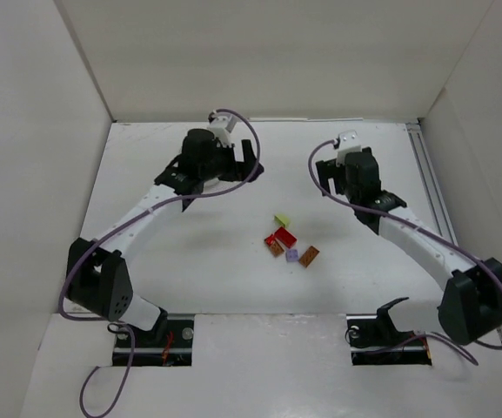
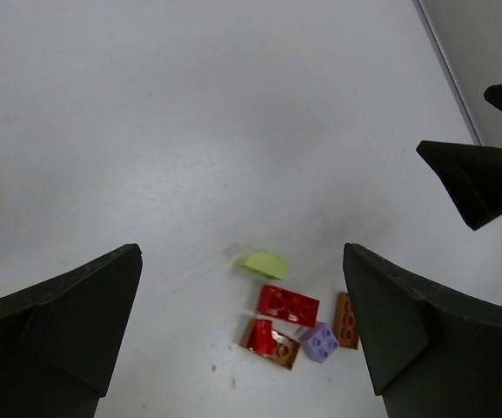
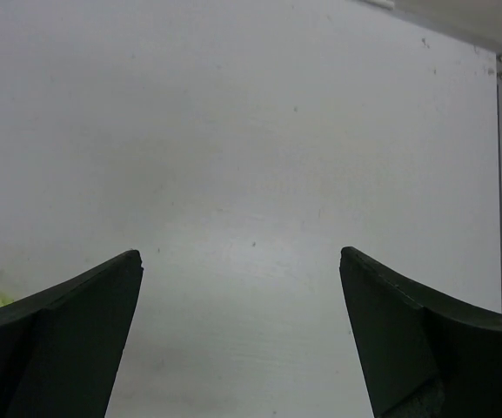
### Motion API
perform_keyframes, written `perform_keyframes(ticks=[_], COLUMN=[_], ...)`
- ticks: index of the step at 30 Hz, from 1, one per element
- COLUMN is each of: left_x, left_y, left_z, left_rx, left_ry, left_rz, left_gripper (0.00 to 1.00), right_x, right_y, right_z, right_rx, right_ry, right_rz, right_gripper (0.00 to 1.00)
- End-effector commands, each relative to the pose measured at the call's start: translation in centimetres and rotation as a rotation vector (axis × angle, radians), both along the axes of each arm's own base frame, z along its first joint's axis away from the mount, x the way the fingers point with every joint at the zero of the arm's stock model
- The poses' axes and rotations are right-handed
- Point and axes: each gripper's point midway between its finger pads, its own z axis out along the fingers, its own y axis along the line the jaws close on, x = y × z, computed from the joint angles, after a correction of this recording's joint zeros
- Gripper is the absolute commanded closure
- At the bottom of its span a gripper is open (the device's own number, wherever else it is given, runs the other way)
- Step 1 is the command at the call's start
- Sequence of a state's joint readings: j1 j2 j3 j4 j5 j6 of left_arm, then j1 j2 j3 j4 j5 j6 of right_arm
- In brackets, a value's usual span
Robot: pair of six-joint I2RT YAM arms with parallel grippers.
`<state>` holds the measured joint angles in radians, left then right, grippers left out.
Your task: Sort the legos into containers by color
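Nothing picked yet. L gripper (image 2: 240, 252) is spread wide and empty. R gripper (image 3: 240, 254) is the same, looking mostly at bare table (image 1: 190, 270).

Legos (image 1: 290, 244) sit in one tight clump mid-table, near of both grippers and a bit right of centre. Lime brick (image 2: 264, 264) is at the far end, just apart from the rest. Then red plate (image 2: 287, 304), lilac brick (image 2: 322, 341) and brown plate (image 2: 346, 320), all touching or close to it. A 2nd brown plate (image 2: 283, 352) has a small red bit (image 2: 261, 335) on top.

Risks, my guess:
- Bricks are way smaller than my fingers, so closing on one prob. shoves or pinches its neighbour too, giving mixed colours in one drop.
- Red bit may lift with the brown plate under it.
- Both arms reaching for the same clump could clash.
- Lime is the safest first pick (most room around it).

Can't see:
- Dish is mostly hidden behind the L gripper in the top cam, so no clear drop target. A faint curve at the left edge of the L wrist cam might be it, can't tell.
- Only ~6 bricks visible, no green.
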<state>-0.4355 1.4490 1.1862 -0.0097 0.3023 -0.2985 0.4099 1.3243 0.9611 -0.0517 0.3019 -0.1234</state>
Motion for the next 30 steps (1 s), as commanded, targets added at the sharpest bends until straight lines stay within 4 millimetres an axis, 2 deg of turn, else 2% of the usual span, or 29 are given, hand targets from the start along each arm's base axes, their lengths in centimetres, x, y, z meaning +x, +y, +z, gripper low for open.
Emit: perform_keyframes(ticks=[1, 2, 4, 7, 8, 9, 10, 12, 17, 20, 25, 30], left_x=[-1.0, -1.7, -2.0, -2.7, -2.6, -3.3, -2.8, -3.0, -3.7, -3.9, -4.8, -4.4], left_y=[-1.7, -2.8, -3.8, -5.6, -6.1, -7.4, -8.1, -8.4, -8.8, -8.7, -9.6, -10.5], left_z=[-2.8, -3.9, -6.5, -8.6, -10.4, -11.0, -10.6, -13.2, -16.0, -16.8, -17.2, -18.1], left_rx=[-0.016, -0.011, 0.006, 0.034, 0.062, 0.065, 0.065, 0.114, 0.098, 0.085, 0.088, 0.099], left_ry=[0.155, 0.195, 0.282, 0.369, 0.412, 0.443, 0.436, 0.504, 0.598, 0.61, 0.62, 0.636], left_rz=[0.099, 0.104, 0.15, 0.183, 0.198, 0.188, 0.202, 0.226, 0.289, 0.303, 0.3, 0.301], left_gripper=[0.0, 0.0, 0.0, 0.0, 0.0, 0.01, 0.02, 0.04, 0.13, 0.15, 0.15, 0.25], right_x=[-3.0, -3.5, -4.9, -5.7, -5.9, -6.2, -6.2, -6.4, -6.0, -6.0, -5.9, -6.6], right_y=[-2.7, -3.6, -5.7, -7.2, -7.7, -7.9, -8.0, -8.1, -7.4, -7.2, -6.8, -7.1], right_z=[1.4, 1.4, 1.1, 0.8, 0.8, 0.6, 0.3, -0.1, -1.1, -2.2, -2.5, -2.7], right_rx=[0.046, 0.051, 0.056, 0.068, 0.068, 0.068, 0.067, 0.063, 0.069, 0.06, 0.073, 0.081], right_ry=[-0.069, -0.077, -0.09, -0.095, -0.097, -0.097, -0.088, -0.079, -0.043, -0.015, -0.002, -0.011], right_rz=[-0.13, -0.158, -0.221, -0.258, -0.272, -0.272, -0.273, -0.273, -0.234, -0.226, -0.21, -0.222], right_gripper=[0.0, 0.0, 0.0, 0.0, 0.0, 0.0, 0.0, 0.0, 0.0, 0.0, 0.0, 0.0])
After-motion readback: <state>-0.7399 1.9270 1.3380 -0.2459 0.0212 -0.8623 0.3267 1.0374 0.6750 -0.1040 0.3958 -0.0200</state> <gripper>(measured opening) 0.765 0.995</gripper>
